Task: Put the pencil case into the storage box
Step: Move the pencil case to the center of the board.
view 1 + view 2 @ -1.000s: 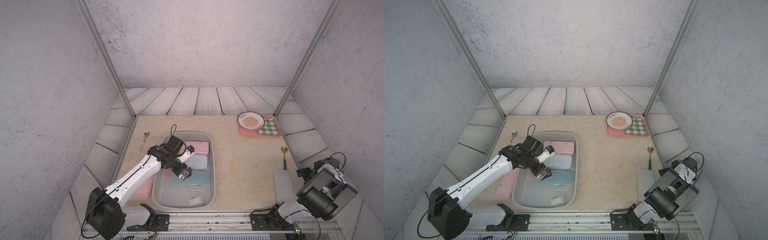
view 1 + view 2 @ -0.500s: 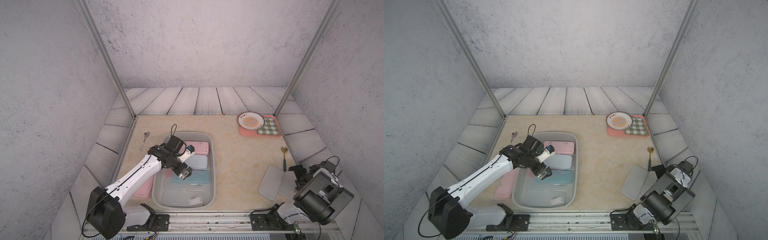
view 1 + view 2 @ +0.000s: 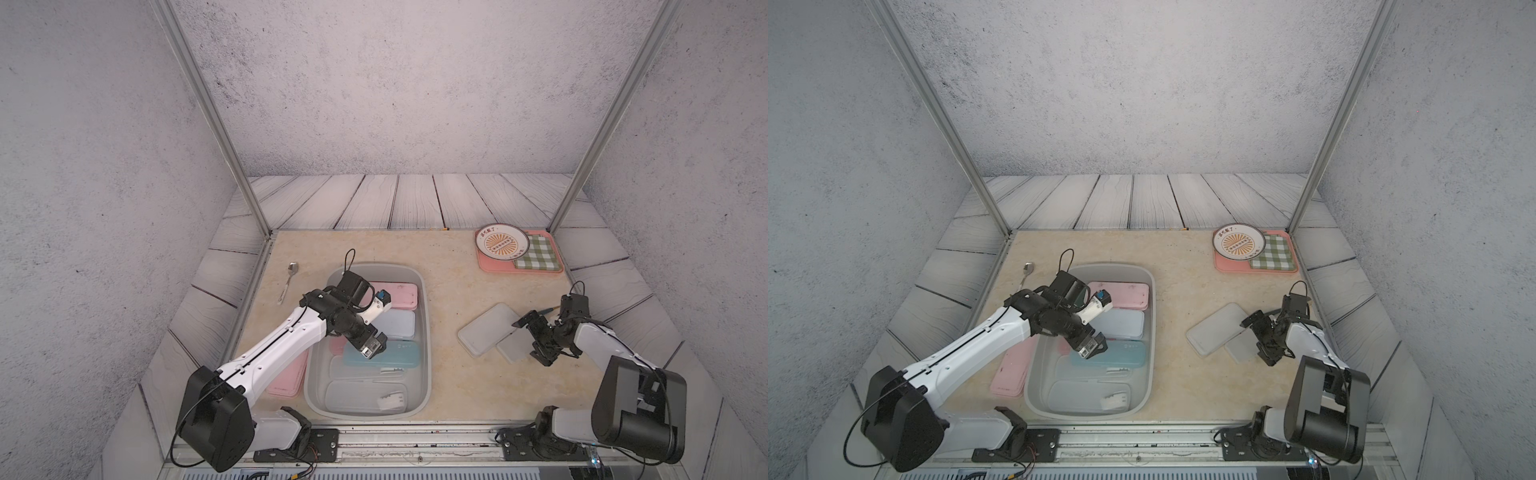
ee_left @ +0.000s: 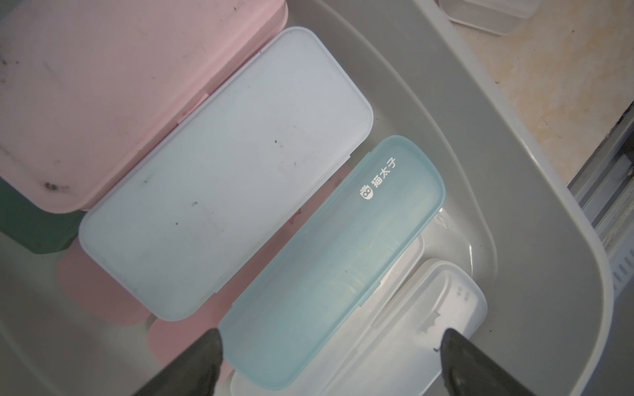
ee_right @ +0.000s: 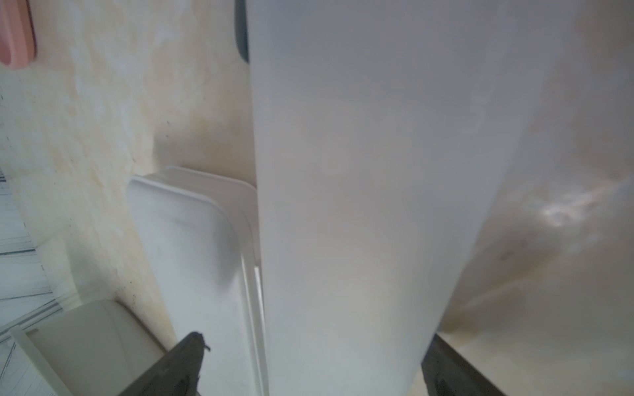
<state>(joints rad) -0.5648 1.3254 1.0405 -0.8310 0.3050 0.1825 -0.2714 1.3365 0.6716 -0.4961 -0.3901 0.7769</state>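
Big light-grey plastic storage box holds several cases already; left hand hangs spread above. Frosted white pencil case still on the desk at its 3 o'clock, spread right hand straddling it, maybe touching.

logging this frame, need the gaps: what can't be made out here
Pink pencil case beside the storage box: left arm covers its far end, both top views.
White pencil case: blurred in right wrist view; whether right gripper holds it unclear.
Plate lettering: too small, top views.

Staged robot test cell, probably a lab, grey textured backdrop walls, aluminium frame posts, base rail
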